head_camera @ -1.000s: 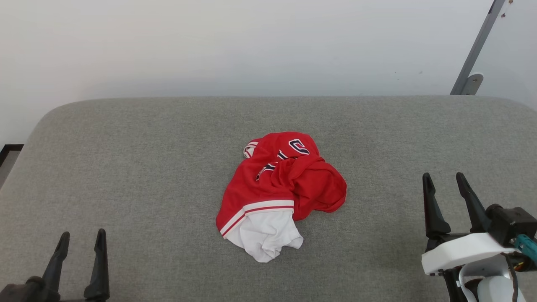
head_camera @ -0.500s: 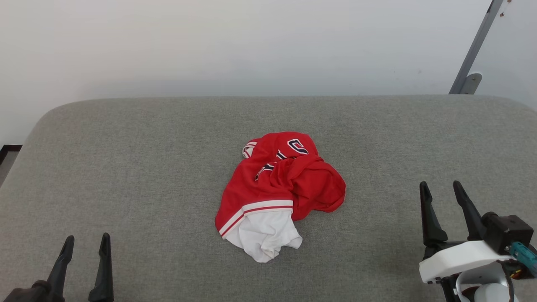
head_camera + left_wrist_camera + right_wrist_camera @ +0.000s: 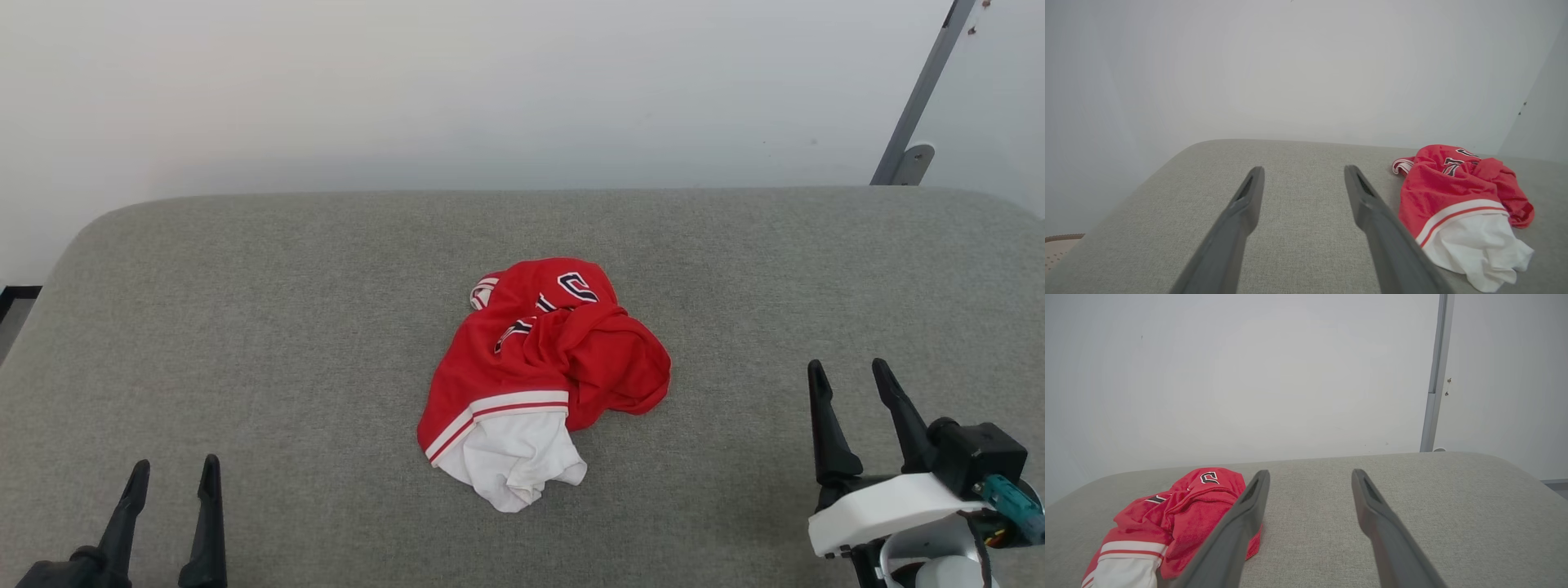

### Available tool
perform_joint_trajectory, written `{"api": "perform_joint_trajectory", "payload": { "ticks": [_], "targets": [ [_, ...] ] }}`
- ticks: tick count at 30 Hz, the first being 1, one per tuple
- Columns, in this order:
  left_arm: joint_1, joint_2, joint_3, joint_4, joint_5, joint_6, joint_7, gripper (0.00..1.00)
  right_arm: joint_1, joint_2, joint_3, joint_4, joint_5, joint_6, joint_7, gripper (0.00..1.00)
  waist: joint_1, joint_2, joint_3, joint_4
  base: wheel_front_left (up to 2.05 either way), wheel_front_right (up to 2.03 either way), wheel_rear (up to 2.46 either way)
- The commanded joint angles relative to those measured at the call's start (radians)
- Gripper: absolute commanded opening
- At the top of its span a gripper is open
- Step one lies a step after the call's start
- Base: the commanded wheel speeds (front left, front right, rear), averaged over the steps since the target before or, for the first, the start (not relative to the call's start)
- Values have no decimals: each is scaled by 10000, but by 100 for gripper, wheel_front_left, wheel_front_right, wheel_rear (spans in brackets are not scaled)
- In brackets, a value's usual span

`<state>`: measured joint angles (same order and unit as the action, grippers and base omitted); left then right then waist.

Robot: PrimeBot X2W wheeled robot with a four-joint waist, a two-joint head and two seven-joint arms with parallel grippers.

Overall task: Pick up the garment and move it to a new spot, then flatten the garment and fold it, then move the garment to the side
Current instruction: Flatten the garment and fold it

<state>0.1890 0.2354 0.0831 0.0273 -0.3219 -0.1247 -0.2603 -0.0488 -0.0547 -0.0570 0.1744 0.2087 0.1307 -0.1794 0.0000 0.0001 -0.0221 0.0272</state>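
Once we count what lies before us, we find one garment, a red jersey with striped trim, crumpled in a single heap at the middle of the grey worktop. Its white sleeve spills toward the worktop's near edge. Black, white-edged lettering shows among the folds on the side toward the worktop's far edge, though the creases hide too much for us to read it with any confidence.

We count two grippers, each with two long dark fingers. The left gripper hangs over the worktop's near left part, and the right gripper over its near right part. Both pairs of fingers stand spread wide with nothing between them, and neither touches the cloth. One grey metal post rises past the worktop's far right corner, against a plain pale wall.

Compared with a second ago, both grippers have drawn back toward the worktop's near edge, the right one more plainly. The finger spread looks the same. The heap keeps its shape and its place at the worktop's middle.
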Motion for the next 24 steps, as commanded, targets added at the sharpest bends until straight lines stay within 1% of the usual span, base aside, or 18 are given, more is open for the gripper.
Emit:
{"api": "perform_joint_trajectory", "payload": {
  "ticks": [1, 7, 12, 18, 24],
  "targets": [
    [-116, 1, 1, 37, 65, -58, -68, 100, 97, 35, 37, 27, -3, 1, -26, 100, 0, -1, -7, 5, 0, 0, 0],
    [-165, 119, -161, 28, -22, -52, -68, 100, 155, 42, 143, 15, -13, 1, 31, 100, 0, -1, -15, 59, 0, 0, 0],
    [-222, 238, -272, 5, -186, -54, -68, 100, 59, 18, 588, 16, -9, 1, 223, 100, 0, -1, 9, 211, 0, 0, 0],
    [-347, 315, -279, 206, -726, -55, -62, 100, -214, -185, 1717, 90, 320, 1, 749, 100, 0, -1, 63, 594, 0, 0, 0],
    [-532, 412, -413, 486, -1172, -54, -62, 100, -662, -654, 3155, 286, 840, 1, 1595, 100, 0, -1, 203, 1123, 0, 0, 0]
  ]
}}
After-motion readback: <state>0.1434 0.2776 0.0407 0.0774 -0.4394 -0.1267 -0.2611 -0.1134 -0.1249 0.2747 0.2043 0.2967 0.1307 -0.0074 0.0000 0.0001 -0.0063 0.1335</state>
